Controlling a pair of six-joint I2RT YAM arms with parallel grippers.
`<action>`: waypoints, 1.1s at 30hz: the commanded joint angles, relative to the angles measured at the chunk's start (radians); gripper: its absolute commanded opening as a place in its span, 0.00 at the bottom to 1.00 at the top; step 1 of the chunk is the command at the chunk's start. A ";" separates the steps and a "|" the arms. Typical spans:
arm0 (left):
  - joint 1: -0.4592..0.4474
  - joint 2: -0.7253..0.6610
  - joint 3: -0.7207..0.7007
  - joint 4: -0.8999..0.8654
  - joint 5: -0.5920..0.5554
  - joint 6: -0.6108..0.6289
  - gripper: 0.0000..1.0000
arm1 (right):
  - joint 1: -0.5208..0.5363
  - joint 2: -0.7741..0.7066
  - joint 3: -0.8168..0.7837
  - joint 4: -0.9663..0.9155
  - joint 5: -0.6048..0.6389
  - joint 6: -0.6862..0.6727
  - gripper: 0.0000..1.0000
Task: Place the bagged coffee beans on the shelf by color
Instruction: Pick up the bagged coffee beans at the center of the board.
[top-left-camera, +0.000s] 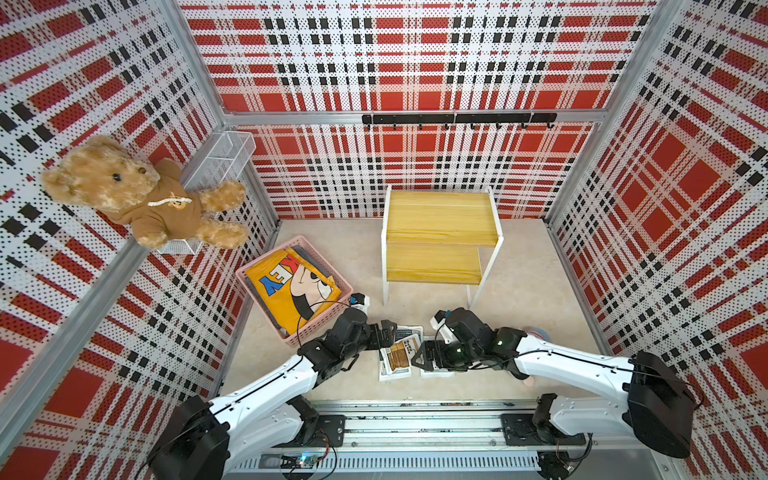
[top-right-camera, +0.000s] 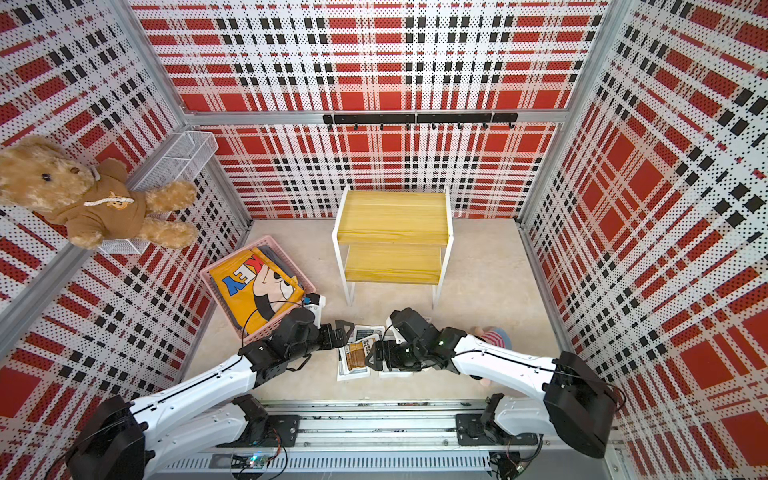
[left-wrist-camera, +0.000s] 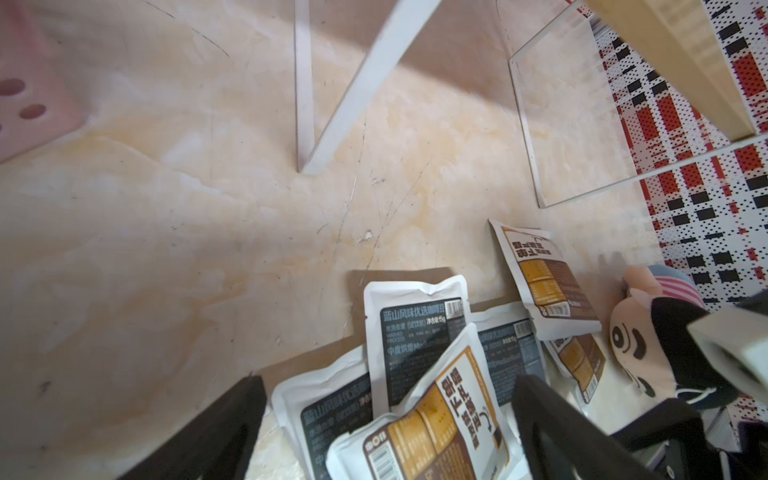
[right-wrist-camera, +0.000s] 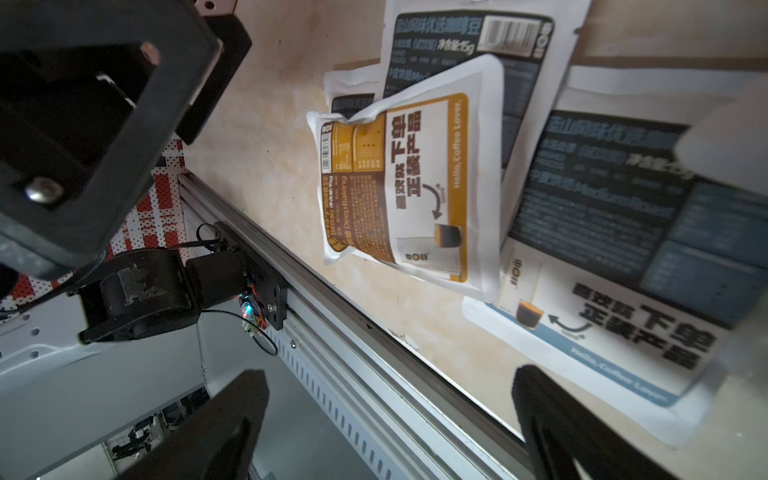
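Observation:
The bagged coffee beans lie in a loose overlapping pile (top-left-camera: 397, 353) (top-right-camera: 357, 355) near the table's front edge, between my two grippers. A brown-orange pouch (left-wrist-camera: 436, 415) (right-wrist-camera: 415, 187) is propped on top of dark grey pouches (left-wrist-camera: 415, 332) (right-wrist-camera: 602, 199). More brown-orange pouches (left-wrist-camera: 540, 274) lie at the far side of the pile. My left gripper (top-left-camera: 392, 332) (left-wrist-camera: 388, 382) is open, its fingers either side of the top pouch without pinching it. My right gripper (top-left-camera: 419, 357) (right-wrist-camera: 390, 376) is open and empty beside the pile. The shelf (top-left-camera: 440, 216) (top-right-camera: 392, 216) stands bare behind.
A pink basket (top-left-camera: 266, 254) holding a folded yellow cloth (top-left-camera: 291, 286) stands left of the shelf. A small plush doll (top-left-camera: 536, 332) (left-wrist-camera: 640, 332) lies by my right arm. A teddy bear (top-left-camera: 137, 191) and a white wire basket (top-left-camera: 224, 153) hang on the left wall.

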 joint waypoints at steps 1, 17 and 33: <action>0.030 0.004 0.011 0.048 0.089 0.034 0.99 | 0.027 0.045 0.014 0.059 -0.018 0.021 1.00; 0.059 0.018 -0.048 0.119 0.252 -0.009 0.99 | 0.087 0.165 0.048 0.106 0.007 0.027 1.00; 0.104 -0.007 -0.066 0.073 0.242 -0.030 1.00 | 0.040 0.310 0.193 0.076 0.037 -0.025 1.00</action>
